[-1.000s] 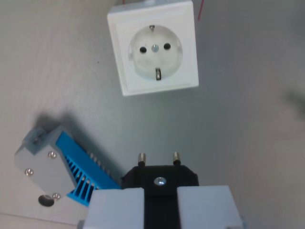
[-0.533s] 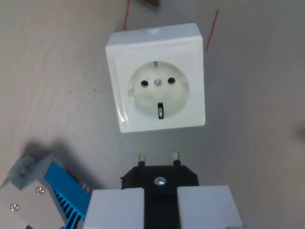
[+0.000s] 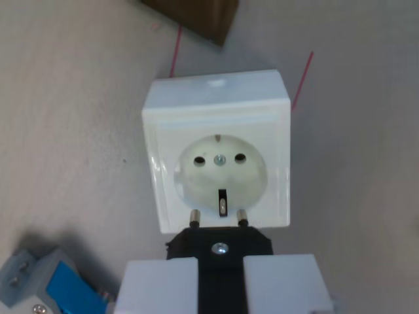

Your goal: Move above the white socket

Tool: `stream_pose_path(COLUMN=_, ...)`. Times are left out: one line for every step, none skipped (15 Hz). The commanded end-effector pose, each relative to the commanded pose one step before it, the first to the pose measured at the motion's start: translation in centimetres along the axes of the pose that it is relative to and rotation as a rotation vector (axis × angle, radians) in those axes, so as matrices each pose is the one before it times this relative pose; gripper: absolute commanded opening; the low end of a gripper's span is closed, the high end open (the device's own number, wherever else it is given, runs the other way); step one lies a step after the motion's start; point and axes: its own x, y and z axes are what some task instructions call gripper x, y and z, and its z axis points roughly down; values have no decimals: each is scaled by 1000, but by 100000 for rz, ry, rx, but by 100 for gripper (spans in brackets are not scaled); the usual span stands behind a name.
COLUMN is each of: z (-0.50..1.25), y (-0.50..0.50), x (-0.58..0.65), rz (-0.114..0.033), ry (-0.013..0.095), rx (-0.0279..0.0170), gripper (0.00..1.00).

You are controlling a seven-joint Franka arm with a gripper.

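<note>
Looking down from the wrist cam, several things are cut off: a brown block [image 3: 193,16] runs out the top edge, only its lower corner showing, and a grey-and-blue part [image 3: 42,288] w/ small screws is clipped at the bottom on the wrist view's left, so what it is can't be told. Two thin red lines [image 3: 175,51] poke out from behind the white socket [image 3: 218,152], their far ends hidden by its housing. The socket sits mid-frame on a plain grey surface [image 3: 72,131], slightly rotated; its round recess holds two pin holes, a centre screw and earth clips at top & bottom. The gripper [image 3: 220,284] fills the bottom edge, its white fingers [image 3: 160,288] clamped either side of a black plug [image 3: 219,243], which has a screw head on top. Fingertips themselves are in frame, gripping the plug. The plug's two metal pins [image 3: 194,216] point up-frame and overlap the lower rim of the socket face, just under the recess; whether they touch it or hang above it can't be judged from this angle.
</note>
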Motion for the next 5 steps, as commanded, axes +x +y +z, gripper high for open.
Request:
stream_pose_path(z=823, y=76, x=899, rz=-4140, ry=984, rx=4194, gripper=0)
stream_pose_path(z=153, y=22, x=62, rz=46, ry=-36, rx=2, gripper=0)
stream_pose_path(z=126, y=20, x=50, rz=144, ry=59, rx=-33, gripper=0)
stream_pose_path(z=103, y=18, x=40, rz=181, ry=170, rx=-54, gripper=0)
stream_pose_path(z=84, y=16, x=30, rz=251, ry=161, rx=-57, gripper=0)
